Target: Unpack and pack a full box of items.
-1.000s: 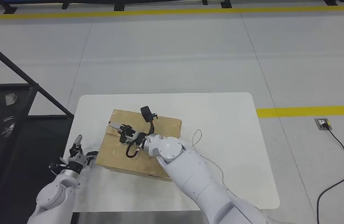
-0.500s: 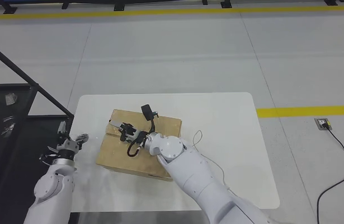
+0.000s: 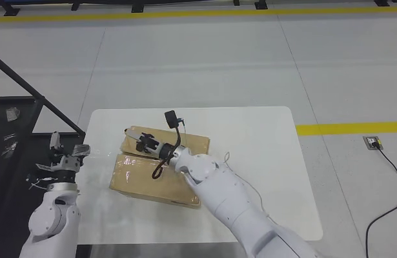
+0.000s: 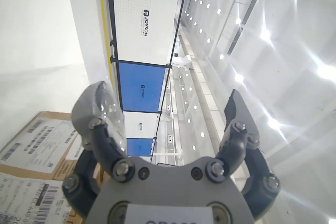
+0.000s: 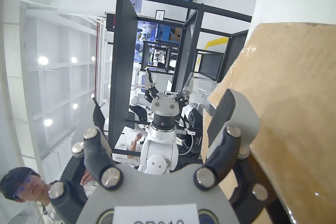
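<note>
Tape (image 3: 101, 157) explains most of what I see: a clear strip stretches from the cardboard box (image 3: 156, 180) out past the left edge of the worktop (image 3: 263, 148) to the left pincer (image 3: 62, 155). My guess is that the step in hand is peeling the seal so the lid can open, the start of unpacking. That pincer is spread wide and clamps nothing. The film simply clings to one finger (image 4: 86, 109), so the hold looks like stickiness rather than grip, and I'd expect it could slip off under a harder pull. The left arm stands off to the side of the worktop with its wrist tipped up, so the pincer points toward the ceiling and the strip leads away from the box at a shallow angle. The box sits on the left-middle of the worktop, turned a little askew. The right arm reaches across it from the near side, forearm over the lid, with the right pincer (image 3: 144, 140) at the far left part of the lid. It too is open, with nothing between its fingers. One ribbed pad (image 5: 220, 114) lies at the cardboard's edge, seemingly to steady the box against the pull of the tape. The flaps look shut, so nothing is out yet.
</note>
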Available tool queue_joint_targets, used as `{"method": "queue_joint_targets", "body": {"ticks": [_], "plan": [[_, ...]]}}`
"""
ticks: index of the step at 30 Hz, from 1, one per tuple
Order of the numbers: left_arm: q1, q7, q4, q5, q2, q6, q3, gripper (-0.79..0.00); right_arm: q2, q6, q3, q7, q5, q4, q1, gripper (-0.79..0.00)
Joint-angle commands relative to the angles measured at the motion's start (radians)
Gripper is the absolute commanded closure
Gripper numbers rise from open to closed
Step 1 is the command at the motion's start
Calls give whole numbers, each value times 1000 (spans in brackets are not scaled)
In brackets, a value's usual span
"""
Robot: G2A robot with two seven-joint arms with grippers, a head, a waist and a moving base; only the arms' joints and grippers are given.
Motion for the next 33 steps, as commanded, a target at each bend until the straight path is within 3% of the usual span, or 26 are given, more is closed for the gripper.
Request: {"method": "queue_joint_targets", "body": {"ticks": [1,10,22,33], "plan": [[-1,26,-14,10,-1,3,-2,-785,14,-27,13,5,-6,-15,-9,-785],[13,81,-73,85,-6,-9,11,-785,90,-80,77,35,-68,-152,-107,-785],[89,138,-245,227,-17,-67,52,-785,186,20,204,92,-132,-521,-345,-785],[108,178,-335,340,-33,-53,132,-785,231,79,271,120,-149,-756,-509,-785]]}}
